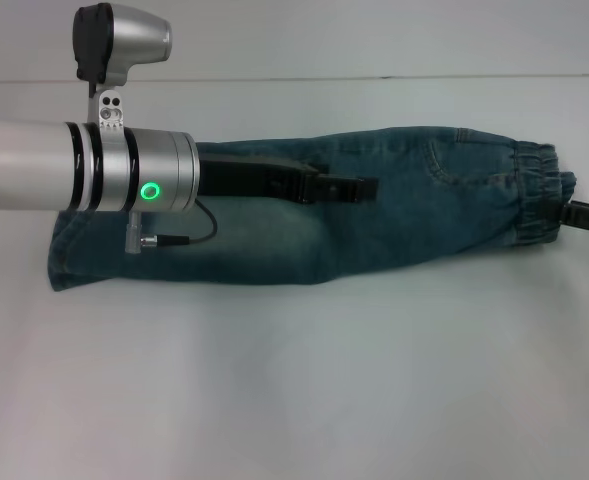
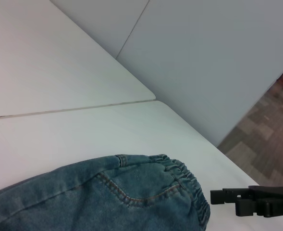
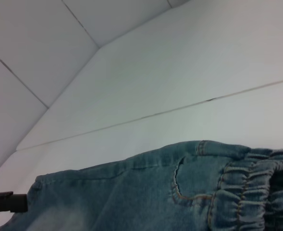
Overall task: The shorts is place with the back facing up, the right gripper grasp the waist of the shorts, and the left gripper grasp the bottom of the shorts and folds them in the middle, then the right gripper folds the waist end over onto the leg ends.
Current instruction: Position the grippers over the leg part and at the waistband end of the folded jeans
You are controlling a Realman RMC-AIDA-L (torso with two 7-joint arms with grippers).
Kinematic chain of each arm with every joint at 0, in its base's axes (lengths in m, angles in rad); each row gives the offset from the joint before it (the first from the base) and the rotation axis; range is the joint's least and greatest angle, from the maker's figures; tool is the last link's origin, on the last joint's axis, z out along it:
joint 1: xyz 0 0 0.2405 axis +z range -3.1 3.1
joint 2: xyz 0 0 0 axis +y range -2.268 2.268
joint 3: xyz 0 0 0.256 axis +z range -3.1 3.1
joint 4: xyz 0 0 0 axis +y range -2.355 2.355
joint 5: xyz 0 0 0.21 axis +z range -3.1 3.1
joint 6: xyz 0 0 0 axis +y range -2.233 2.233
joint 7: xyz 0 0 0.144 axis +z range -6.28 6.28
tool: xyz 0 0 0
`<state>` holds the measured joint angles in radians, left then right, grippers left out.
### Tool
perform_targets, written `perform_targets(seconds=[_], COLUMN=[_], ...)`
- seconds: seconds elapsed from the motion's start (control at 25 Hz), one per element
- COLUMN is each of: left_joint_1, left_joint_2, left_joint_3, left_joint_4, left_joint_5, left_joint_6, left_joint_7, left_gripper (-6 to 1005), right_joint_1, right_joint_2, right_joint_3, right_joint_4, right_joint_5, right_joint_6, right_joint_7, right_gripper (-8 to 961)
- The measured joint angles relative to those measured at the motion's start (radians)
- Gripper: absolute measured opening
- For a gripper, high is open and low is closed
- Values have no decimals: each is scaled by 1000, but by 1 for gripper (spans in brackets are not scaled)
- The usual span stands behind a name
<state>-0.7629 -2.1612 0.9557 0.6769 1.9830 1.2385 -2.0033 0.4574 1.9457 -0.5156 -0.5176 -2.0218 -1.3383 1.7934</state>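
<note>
A white desk [image 1: 294,400] carries the work, built of panels with thin seams running left to right behind the garment; a pale wall rises at its far edge. In the left wrist view a floor of grey and brown tiles [image 2: 271,125] shows beyond the desk's end.

One pair of shorts [image 1: 374,220] lies on the desk, already folded lengthwise into a single narrow band. Its long axis runs left to right across the scene. The waist of the shorts [image 1: 539,195], gathered and puckered, points right; the bottom of the shorts [image 1: 64,255] points left, partly under the silver wrist. One stitched pocket [image 1: 439,165] shows near the waist, on the far side of the fold.

Two arms are in view. The left end effector [image 1: 359,188] reaches from the left over the middle of the shorts, behind a silver wrist with one green glowing ring [image 1: 150,191]; its black fingers lie low over the denim, and I cannot tell whether they are apart or together. The right end effector [image 1: 574,212] sits at the right, just beside the waistband's outer edge; only its black tip shows in the head view, and it is open. In the left wrist view it appears as a black bar [image 2: 252,199] just beside the waistband.
</note>
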Motion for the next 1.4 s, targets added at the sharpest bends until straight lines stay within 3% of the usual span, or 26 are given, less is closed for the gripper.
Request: perform_targets(seconds=[0.56, 1.4], left_joint_1=[0, -1], left_joint_2=[0, 0], left_joint_3=[0, 0], left_joint_4=[1, 1], left_joint_5=[0, 0], left_joint_6=[9, 2], left_joint_7=[-2, -1], left_gripper=[890, 891], right_joint_1=[12, 57], right_joint_2=[0, 21], right_joint_3=[-20, -38], right_joint_4=[27, 49], right_joint_5=[-3, -2], right_joint_6=[77, 88], right_joint_7=[-11, -18], right_gripper=[880, 871])
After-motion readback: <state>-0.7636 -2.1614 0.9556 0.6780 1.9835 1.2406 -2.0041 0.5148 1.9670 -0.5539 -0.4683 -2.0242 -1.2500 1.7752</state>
